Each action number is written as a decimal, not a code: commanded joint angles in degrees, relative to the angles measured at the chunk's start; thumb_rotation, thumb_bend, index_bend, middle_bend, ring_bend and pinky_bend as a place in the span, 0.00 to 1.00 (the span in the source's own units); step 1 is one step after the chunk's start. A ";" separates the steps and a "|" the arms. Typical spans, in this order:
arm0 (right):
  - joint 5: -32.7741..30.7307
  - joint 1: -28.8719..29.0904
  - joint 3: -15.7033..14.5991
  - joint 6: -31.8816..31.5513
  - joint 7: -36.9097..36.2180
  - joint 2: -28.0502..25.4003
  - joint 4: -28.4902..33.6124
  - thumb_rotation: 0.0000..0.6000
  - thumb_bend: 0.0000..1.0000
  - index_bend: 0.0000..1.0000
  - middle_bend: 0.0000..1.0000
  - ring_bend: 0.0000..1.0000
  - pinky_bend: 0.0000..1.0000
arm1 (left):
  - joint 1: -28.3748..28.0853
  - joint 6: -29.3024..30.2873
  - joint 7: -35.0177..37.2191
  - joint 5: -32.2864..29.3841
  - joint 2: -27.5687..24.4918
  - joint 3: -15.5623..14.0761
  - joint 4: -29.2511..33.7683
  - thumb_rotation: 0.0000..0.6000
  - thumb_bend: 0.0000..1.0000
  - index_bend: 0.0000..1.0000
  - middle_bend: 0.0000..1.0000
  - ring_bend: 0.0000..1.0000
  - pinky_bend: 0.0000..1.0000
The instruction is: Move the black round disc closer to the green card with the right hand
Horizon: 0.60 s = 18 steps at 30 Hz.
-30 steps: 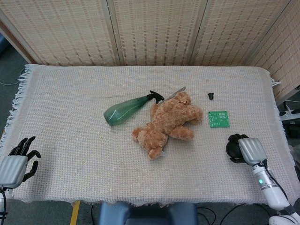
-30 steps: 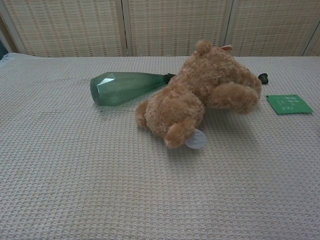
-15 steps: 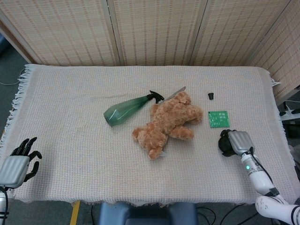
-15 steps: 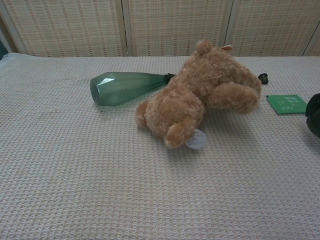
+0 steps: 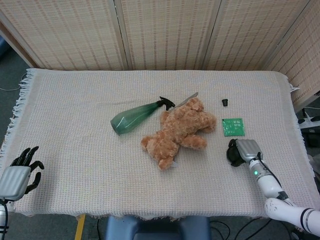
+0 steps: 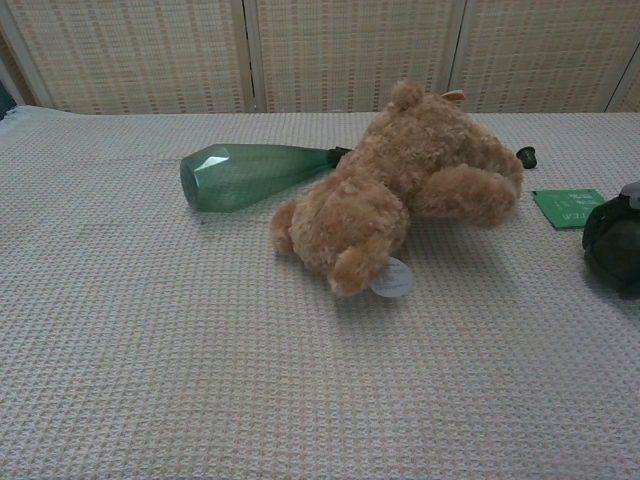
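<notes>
The green card (image 5: pixel 233 126) lies flat on the cloth to the right of the teddy bear; the chest view shows this green card (image 6: pixel 570 208) at the right edge. Just in front of it, my right hand (image 5: pixel 243 150) grips the black round disc (image 5: pixel 232 153), whose dark edge shows under the hand's left side. In the chest view the disc and the dark fingers around it (image 6: pixel 612 240) form one dark mass close to the card's near corner. My left hand (image 5: pixel 19 174) hovers above the near left table edge, fingers apart, holding nothing.
A brown teddy bear (image 5: pixel 180 130) lies mid-table, with a green spray bottle (image 5: pixel 135 116) on its side to the left. A small black cap (image 5: pixel 225 102) sits behind the card. The table's right edge (image 5: pixel 300 135) is near the right arm.
My right hand has carried the black disc left and away from the front edge, toward the green card. It now shows further into the chest view. The left hand has barely moved.
</notes>
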<state>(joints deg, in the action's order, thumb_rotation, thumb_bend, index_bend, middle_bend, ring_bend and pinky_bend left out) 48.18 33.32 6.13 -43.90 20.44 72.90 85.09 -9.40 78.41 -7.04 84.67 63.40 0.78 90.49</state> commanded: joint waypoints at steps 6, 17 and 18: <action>0.79 0.51 -1.49 0.76 -0.83 -0.34 -0.67 1.00 0.19 0.55 0.35 0.34 0.63 | 0.03 0.02 -0.08 -0.08 -0.01 0.00 0.11 1.00 0.53 0.47 0.03 0.04 0.24; 3.58 0.42 -2.93 0.43 -2.66 -0.83 -0.72 1.00 0.19 0.36 0.10 0.04 0.21 | 0.11 0.14 0.12 -0.03 -0.21 -0.03 0.27 1.00 0.53 0.47 0.03 0.05 0.24; 4.08 0.33 -3.04 0.27 -2.95 -1.03 -0.55 1.00 0.19 0.33 0.08 0.02 0.18 | 0.11 0.18 0.11 -0.02 -0.21 -0.02 0.27 1.00 0.53 0.47 0.03 0.05 0.24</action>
<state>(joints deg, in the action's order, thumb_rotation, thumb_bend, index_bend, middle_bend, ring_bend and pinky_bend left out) 51.83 33.77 3.25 -43.43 17.81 72.09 84.35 -9.29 78.59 -6.93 84.65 63.20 0.75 90.76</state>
